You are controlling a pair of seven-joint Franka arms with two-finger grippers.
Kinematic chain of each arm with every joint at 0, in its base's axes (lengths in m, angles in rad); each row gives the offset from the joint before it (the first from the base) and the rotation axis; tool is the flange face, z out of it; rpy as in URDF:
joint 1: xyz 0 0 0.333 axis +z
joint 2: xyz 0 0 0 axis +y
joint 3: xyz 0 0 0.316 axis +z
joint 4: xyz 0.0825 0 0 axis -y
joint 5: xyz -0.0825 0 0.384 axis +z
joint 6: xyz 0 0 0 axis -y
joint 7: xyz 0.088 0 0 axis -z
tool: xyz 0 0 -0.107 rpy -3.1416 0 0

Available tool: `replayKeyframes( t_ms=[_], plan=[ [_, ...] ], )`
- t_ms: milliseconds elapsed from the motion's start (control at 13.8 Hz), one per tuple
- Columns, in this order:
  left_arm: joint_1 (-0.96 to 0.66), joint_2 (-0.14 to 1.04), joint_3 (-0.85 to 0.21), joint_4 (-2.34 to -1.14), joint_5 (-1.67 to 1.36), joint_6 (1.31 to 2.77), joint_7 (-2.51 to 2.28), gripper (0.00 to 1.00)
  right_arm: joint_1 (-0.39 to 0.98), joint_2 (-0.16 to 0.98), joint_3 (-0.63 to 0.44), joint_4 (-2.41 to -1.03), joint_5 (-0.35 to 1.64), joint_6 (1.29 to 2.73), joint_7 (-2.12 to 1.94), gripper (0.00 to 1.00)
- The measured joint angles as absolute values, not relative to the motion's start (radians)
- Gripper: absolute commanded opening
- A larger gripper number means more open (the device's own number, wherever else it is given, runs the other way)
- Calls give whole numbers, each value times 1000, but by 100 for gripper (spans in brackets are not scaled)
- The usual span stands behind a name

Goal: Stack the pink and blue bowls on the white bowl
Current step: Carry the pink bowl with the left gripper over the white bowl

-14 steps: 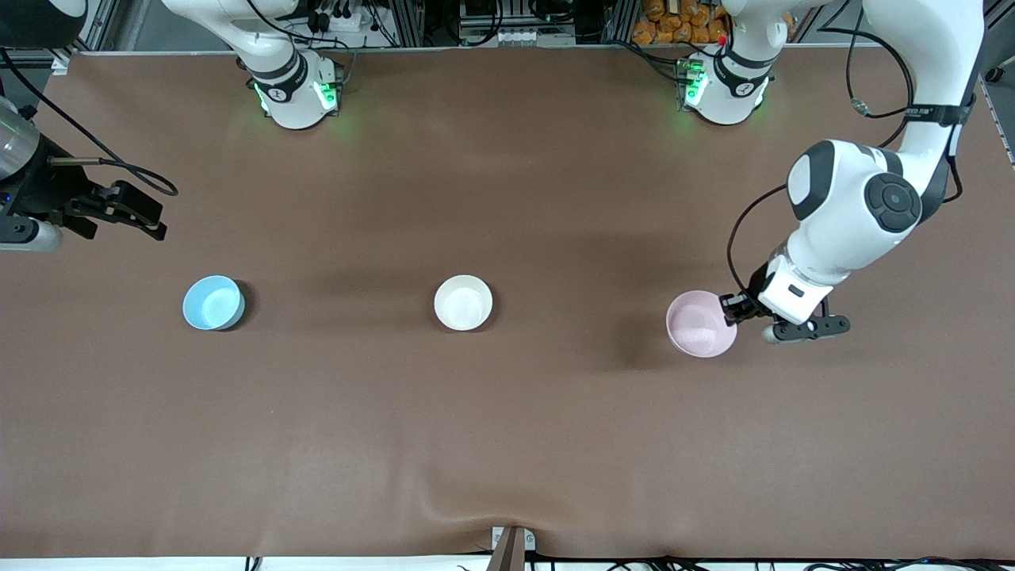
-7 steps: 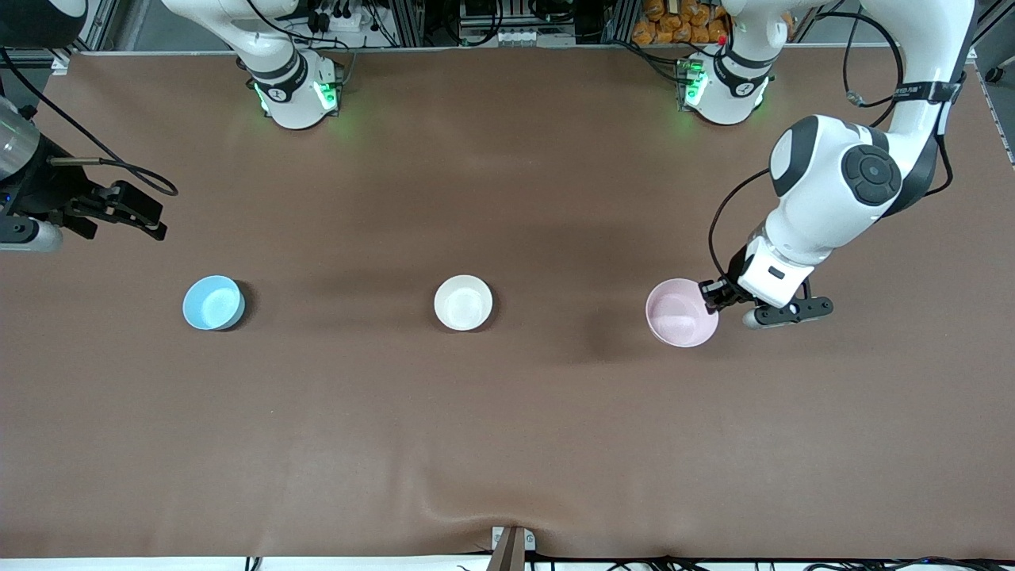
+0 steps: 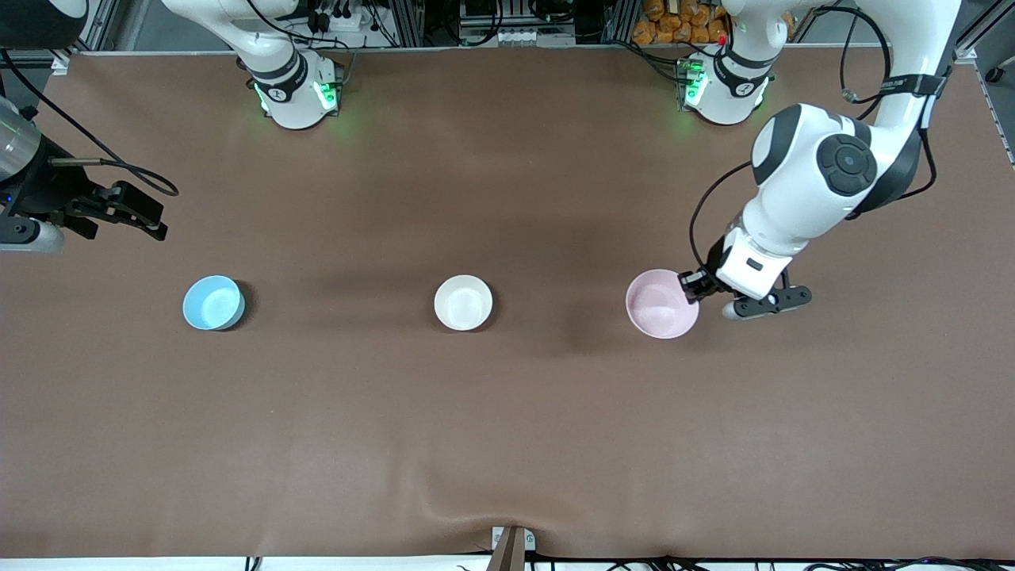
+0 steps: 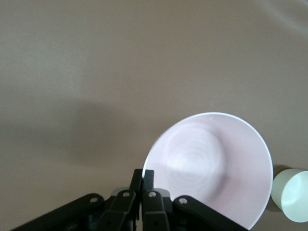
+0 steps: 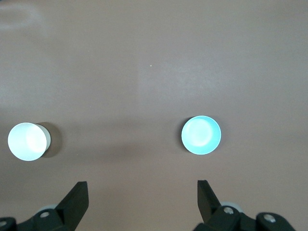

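Gripping pink bowl [image 3: 661,304] rim, left jaws, fingertips hidden.

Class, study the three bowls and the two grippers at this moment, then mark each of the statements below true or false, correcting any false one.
1. The left gripper is shut on the rim of the pink bowl. True.
2. The pink bowl already sits inside the white bowl. False: it is held up over the table, apart from the white bowl, toward the left arm's end.
3. The right gripper is open and holds nothing. True.
4. The blue bowl is stacked on the white bowl. False: it stands alone on the table, toward the right arm's end.
5. The white bowl lies between the blue bowl and the pink bowl. True.
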State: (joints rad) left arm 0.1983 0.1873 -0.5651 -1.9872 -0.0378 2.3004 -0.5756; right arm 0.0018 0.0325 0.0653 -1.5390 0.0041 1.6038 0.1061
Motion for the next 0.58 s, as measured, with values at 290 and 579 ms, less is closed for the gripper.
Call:
replayKeyframes(
  t_ms=[290,579],
  plan=[
    [183,187,-593,-1986,-38,2300,-643,0,2,33,65,-1539,4,1604,106,100],
    [96,203,-597,-1951,-38,2300,-798,0,2,33,65,-1539,4,1604,106,100]
  ],
)
